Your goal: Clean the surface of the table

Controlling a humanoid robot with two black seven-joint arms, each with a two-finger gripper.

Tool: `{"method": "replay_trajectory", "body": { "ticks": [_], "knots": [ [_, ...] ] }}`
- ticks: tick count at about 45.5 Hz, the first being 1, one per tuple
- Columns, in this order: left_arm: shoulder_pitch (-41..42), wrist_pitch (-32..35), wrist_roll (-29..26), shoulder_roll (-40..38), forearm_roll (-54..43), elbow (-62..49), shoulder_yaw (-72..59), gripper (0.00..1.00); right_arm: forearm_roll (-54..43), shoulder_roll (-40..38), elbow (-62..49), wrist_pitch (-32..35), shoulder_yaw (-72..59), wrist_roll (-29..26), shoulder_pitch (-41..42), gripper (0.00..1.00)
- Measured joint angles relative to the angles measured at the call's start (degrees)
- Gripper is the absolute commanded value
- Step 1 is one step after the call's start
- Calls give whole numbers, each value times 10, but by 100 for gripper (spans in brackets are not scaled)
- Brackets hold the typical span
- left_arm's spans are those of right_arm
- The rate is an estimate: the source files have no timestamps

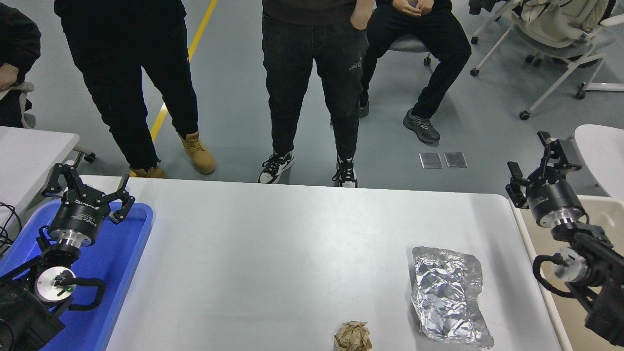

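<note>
Bright even overhead light, soft glare on table surface (292, 253) (centre), crumpled foil (446, 295) glinting, pic sharp w/ faint shadows

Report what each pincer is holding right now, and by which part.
Nothing is held. The left pincer is open over the blue tray; the right pincer is open past the table's right edge. The foil and paper ball lie untouched.
</note>
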Motion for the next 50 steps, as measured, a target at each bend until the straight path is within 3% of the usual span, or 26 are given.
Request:
{"method": "replay_trajectory", "body": {
  "ticks": [17, 30, 50],
  "knots": [
    [0, 0, 0, 0, 0, 0, 0, 100, -32, -66, 0, 5, -187, -2, 84, 99],
    [0, 0, 0, 0, 0, 0, 0, 100, -154, -83, -2, 10, -420, -3, 195, 99],
    [0, 0, 0, 0, 0, 0, 0, 100, -346, -76, 0, 15, -619, 1, 276, 99]
  ]
}}
